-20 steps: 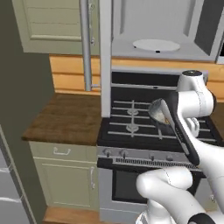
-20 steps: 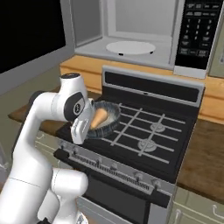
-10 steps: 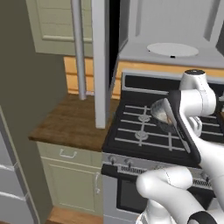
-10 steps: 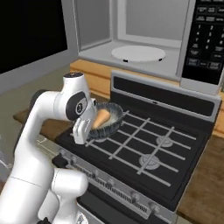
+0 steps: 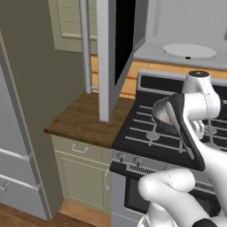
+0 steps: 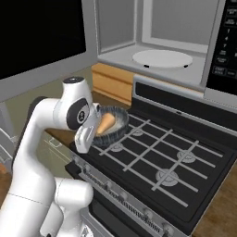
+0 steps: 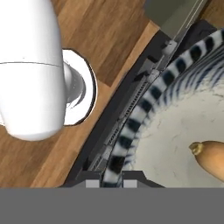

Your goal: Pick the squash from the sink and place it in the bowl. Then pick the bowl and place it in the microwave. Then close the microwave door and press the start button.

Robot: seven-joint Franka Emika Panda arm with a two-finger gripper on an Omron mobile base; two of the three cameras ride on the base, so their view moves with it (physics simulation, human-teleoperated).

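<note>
Left base view: arm rising from lower right, bowl (image 5: pixel 163 116) carried at the wrist above the black stove (image 5: pixel 150 137), its rim tipped toward the camera; gripper itself hidden behind the arm here. Microwave (image 5: pixel 177 26) up above with door (image 5: pixel 116 48) swung wide open, edge-on and hanging over the wooden counter (image 5: pixel 84 119); white turntable (image 5: pixel 189 50) visible inside. Beige cabinets (image 5: pixel 84 173) below the counter. Right base view: bowl (image 6: pixel 111 126) held over the front left burner grates of the stove (image 6: pixel 162 157), squash (image 6: pixel 105 123) lying inside it, narrow end toward the near rim. Gripper (image 6: pixel 92 134) clamped on the near rim of the bowl. Microwave (image 6: pixel 152 37) open behind and above, turntable (image 6: pixel 162 58) bare, keypad (image 6: pixel 227 32) on its right face. Hand view: fingertips (image 7: pixel 92 183) at the bottom edge pinching the striped rim of the bowl (image 7: pixel 144 109), one tip outside, one inside. Squash (image 7: pixel 209 156) resting on the pale inner floor, lower right. Stove (image 7: pixel 127 109) front edge and wood floor (image 7: pixel 100 39) far below.
</note>
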